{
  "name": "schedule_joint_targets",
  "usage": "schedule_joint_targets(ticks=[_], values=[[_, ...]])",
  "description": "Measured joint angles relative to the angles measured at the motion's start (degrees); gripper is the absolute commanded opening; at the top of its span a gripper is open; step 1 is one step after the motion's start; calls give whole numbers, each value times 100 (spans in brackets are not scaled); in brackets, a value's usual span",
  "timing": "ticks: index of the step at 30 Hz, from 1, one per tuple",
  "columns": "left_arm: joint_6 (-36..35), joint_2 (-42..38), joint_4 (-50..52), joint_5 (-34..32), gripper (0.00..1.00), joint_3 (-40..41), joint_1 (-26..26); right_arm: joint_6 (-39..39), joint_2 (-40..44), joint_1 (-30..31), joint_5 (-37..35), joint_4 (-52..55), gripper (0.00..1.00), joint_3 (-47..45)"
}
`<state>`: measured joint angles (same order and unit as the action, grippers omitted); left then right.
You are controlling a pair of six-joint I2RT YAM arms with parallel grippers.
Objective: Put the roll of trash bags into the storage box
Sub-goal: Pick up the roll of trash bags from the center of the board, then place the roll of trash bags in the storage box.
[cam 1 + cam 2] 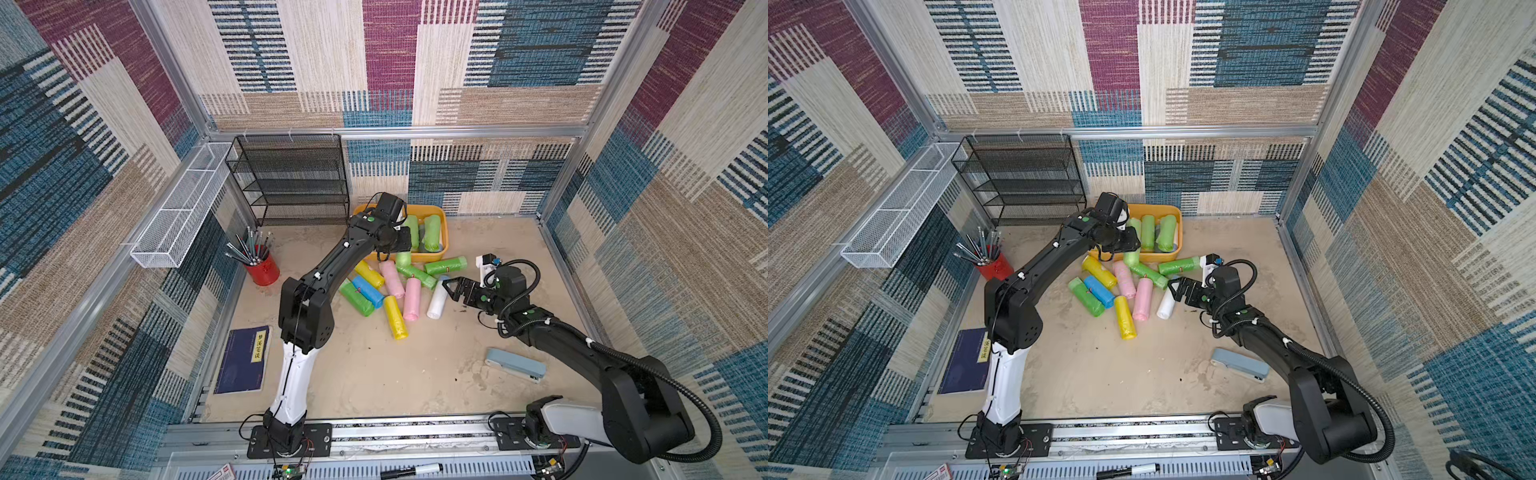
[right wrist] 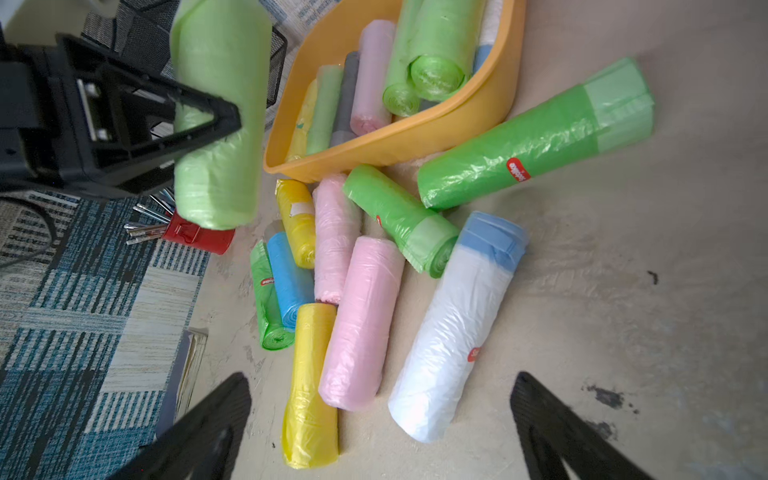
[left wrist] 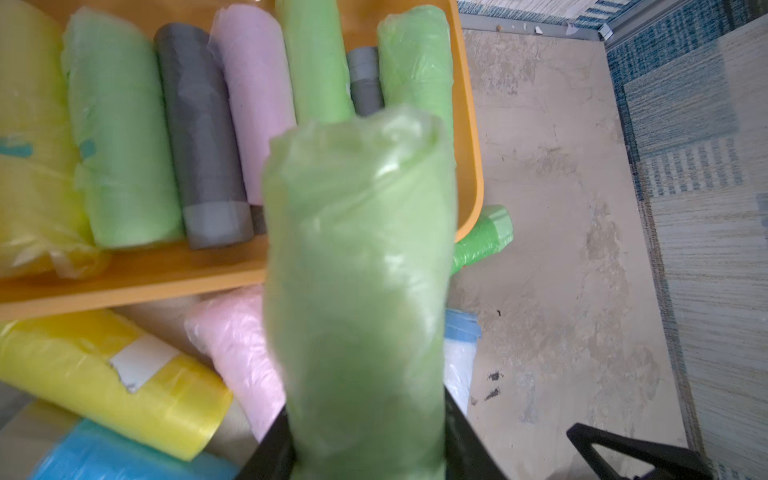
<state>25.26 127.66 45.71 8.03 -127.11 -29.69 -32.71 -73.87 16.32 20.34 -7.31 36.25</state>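
Pale green roll [image 2: 216,166] hangs clamped in the left gripper [image 3: 365,453], seemingly just over the near rim of the storage box [image 2: 395,141]: mid-carry. Next it needs moving further inside, then release. Right gripper [image 1: 452,290] hovers wide open near a white roll [image 2: 449,324].

Dark blue notebook [image 1: 241,365] has a yellow title strip [image 1: 258,348] with four black Chinese characters running down it; they look like 梦溪笔谈, but they are small in a top view. Red oval stickers with white lettering sit on the long green roll [image 2: 536,137], the small green roll [image 2: 264,303] and the white roll [image 2: 449,332] — lettering too blurred to read. Red-and-white card [image 1: 220,471] at the front edge — print illegible.
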Motion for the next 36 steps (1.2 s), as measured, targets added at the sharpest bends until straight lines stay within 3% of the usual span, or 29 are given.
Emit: schedule_joint_targets(ticks=[13,22,27,31,35,36], values=[[-245,1628,111,131,27,-2107,122,-146,66,-70,22,109,100,-249],[-157,1950,-1043,435,25,-1803,275,-210,195,-79,15,142,99,-433],[68,2212,-1851,780,29,-1742,374,-282,214,-79,7,175,99,-501],[269,2448,-2352,1043,36,-1742,369,-308,107,-79,9,166,98,-503],[476,2686,-2697,1268,59,-1753,365,-326,-39,-79,28,160,98,-490],[586,2736,-2732,1329,71,-1768,369,-330,-68,-79,37,160,98,-487]])
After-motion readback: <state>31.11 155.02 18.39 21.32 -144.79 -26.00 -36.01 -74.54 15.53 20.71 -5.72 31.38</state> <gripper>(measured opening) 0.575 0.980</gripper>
